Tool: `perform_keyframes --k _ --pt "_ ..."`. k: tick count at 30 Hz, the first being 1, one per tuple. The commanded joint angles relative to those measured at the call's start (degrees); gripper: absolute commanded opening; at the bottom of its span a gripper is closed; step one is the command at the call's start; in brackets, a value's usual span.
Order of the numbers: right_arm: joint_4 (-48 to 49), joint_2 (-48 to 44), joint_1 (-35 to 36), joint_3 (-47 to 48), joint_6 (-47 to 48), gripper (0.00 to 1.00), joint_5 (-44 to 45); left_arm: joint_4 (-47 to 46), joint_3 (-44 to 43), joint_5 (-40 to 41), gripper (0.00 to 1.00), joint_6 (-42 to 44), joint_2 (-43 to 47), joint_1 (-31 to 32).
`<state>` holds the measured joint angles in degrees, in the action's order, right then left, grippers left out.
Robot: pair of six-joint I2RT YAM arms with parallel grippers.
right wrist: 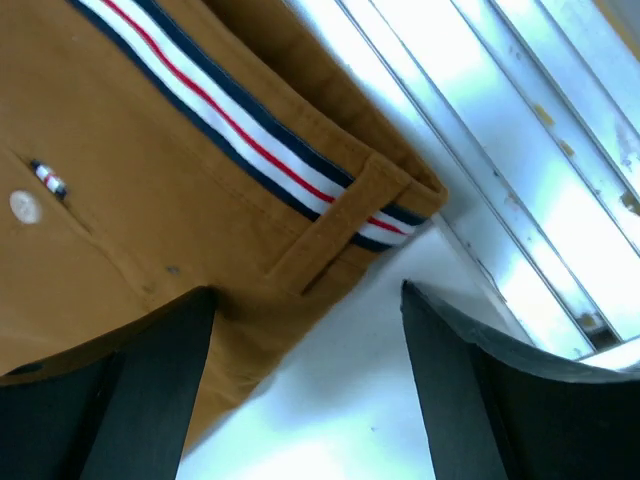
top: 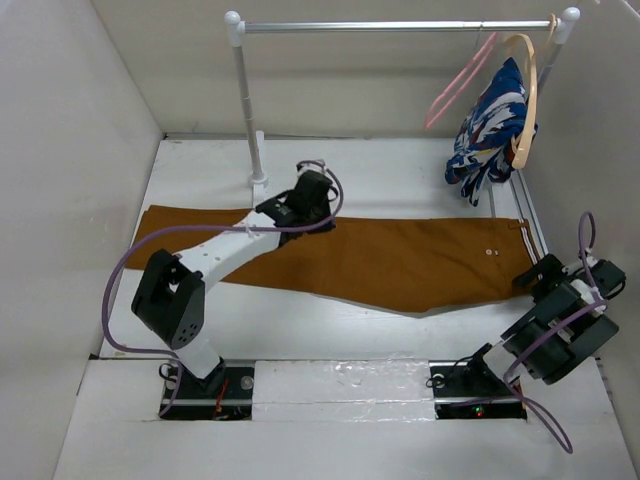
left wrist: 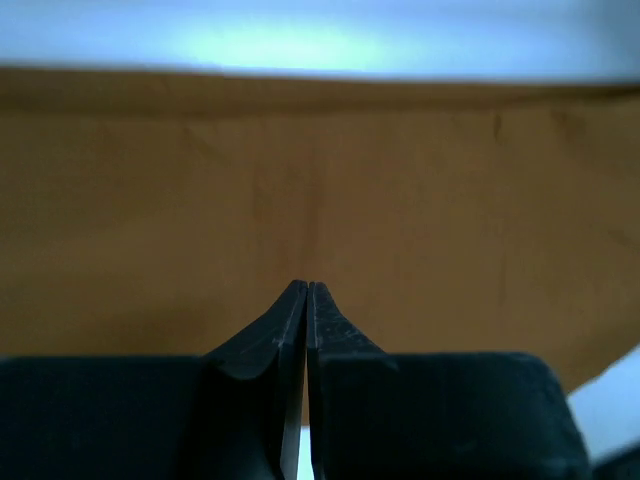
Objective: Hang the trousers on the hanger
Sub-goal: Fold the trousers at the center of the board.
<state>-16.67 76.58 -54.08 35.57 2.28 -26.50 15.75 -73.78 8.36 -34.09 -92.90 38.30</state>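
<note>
The rust-brown trousers (top: 400, 262) lie flat across the table, legs to the left and the striped waistband (right wrist: 250, 135) to the right. My left gripper (top: 312, 214) is raised over the far edge of the legs. In the left wrist view it (left wrist: 307, 286) is shut, tips above the cloth (left wrist: 300, 170), and a faint crease runs up from them. My right gripper (top: 530, 277) stands open at the waistband's near corner. In the right wrist view its (right wrist: 305, 290) left finger (right wrist: 150, 390) lies over the cloth (right wrist: 120, 210) and the other is over bare table. The pink hanger (top: 458, 82) hangs on the rail.
A white rail (top: 400, 26) on a post (top: 246, 100) spans the back. At its right end a pale wooden hanger (top: 527, 100) carries a blue, white and red garment (top: 490, 130). A metal track (right wrist: 520, 150) runs along the table's right side, close to the waistband.
</note>
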Motion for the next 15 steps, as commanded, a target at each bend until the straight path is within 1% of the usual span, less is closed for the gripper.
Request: perform_keyframes --k 1,3,6,7,9,10,11,12,13,14,15 --pt "6.29 -0.72 -1.81 -1.82 -0.96 0.81 -7.25 -2.55 4.60 -4.23 0.00 -1.95 0.79 2.47" --pt "7.78 -2.04 -1.81 -4.36 -2.19 0.82 -6.81 -4.49 8.20 -4.67 0.00 -2.65 1.32 4.31" --pt "12.78 -1.87 -1.81 -8.40 -7.28 0.82 -6.63 -5.81 11.54 -3.01 0.00 -3.00 1.32 4.32" --pt "18.54 -1.35 -1.81 -9.63 -8.77 0.82 -6.89 -5.64 12.07 -2.39 0.00 -2.74 0.54 4.32" --pt "23.33 0.58 -1.81 -12.27 -12.91 0.81 -7.16 -5.03 13.30 -0.03 0.00 -2.56 -0.43 4.32" --pt "26.83 3.46 -1.81 -12.72 -13.96 0.79 -8.29 -4.42 13.66 0.25 0.00 -2.65 -1.22 3.63" --pt "28.60 4.88 -1.81 -12.98 -15.28 0.76 -9.35 -4.32 14.88 0.51 0.00 -2.57 -1.31 3.01" --pt "30.10 5.86 -1.81 -13.77 -15.90 0.51 -10.31 -4.32 15.59 1.39 0.00 -2.56 -1.40 3.00" --pt "32.46 6.13 -1.81 -14.12 -16.17 0.37 -12.06 -4.41 16.29 1.74 0.00 -2.56 -0.88 2.48" --pt "32.75 5.35 -1.81 -14.21 -15.82 0.28 -12.52 -4.67 17.60 1.66 0.00 -2.56 -0.44 1.78" --pt "32.31 3.95 -1.81 -14.21 -15.04 0.12 -12.96 -4.93 18.40 1.66 0.00 -2.48 0.00 1.77"
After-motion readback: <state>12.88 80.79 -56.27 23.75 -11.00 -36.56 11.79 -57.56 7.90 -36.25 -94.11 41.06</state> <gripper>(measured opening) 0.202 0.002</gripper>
